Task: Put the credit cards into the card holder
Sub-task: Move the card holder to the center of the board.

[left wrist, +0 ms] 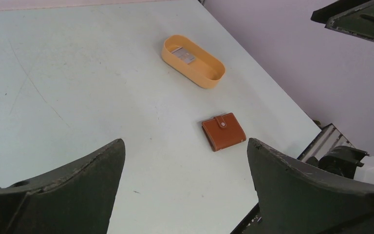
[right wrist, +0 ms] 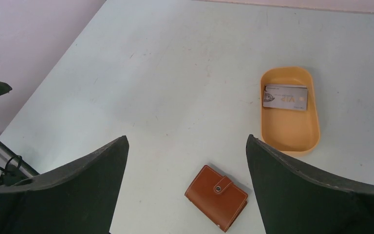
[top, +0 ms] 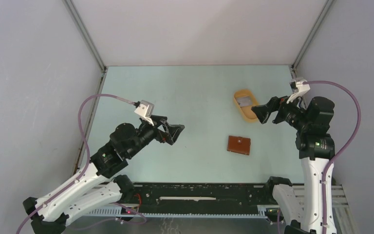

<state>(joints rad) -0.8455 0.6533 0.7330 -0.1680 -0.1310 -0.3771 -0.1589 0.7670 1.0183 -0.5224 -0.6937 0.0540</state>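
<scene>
Both jaws gape empty; flat cards (right wrist: 285,97), perhaps 2, lie in oval tray (right wrist: 290,129) near leather holder (right wrist: 216,191).

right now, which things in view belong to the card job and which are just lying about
Job: credit cards, lying in the orange-yellow oval tray; card holder, closed, apart from it.
Just lying about: the orange-yellow oval tray itself, merely holding the cards.
</scene>
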